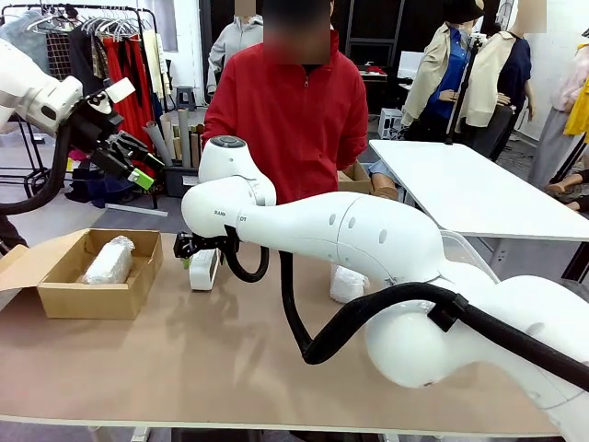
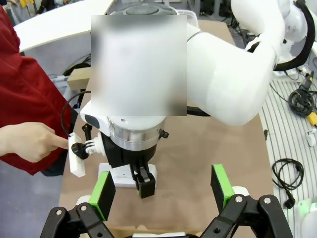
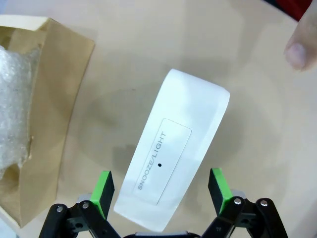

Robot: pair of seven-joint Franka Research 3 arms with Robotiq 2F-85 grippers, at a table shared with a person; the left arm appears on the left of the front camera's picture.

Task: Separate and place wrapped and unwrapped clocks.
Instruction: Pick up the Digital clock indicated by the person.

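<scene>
On table [image 1: 184,368], box [image 1: 87,302] sits left, with one bundle [image 1: 109,261] in it. The clock [image 1: 203,269] sits just right of box; second bundle [image 1: 347,284] lies further right.

White, glossy, rounded links form the right arm [image 1: 368,239], with small dark holes and faint grey lettering on the shell. A black corrugated cable [image 1: 368,322] loops at its 6 o'clock. At the wrist, a silver ring [image 2: 133,139] bears a black knob [image 2: 163,134] at 3 o'clock. The left gripper [image 2: 163,188] has a black linkage, silver screws and green pads [image 2: 105,191]. The person [image 1: 294,92] wears a red long-sleeved jacket [image 1: 267,147].
</scene>
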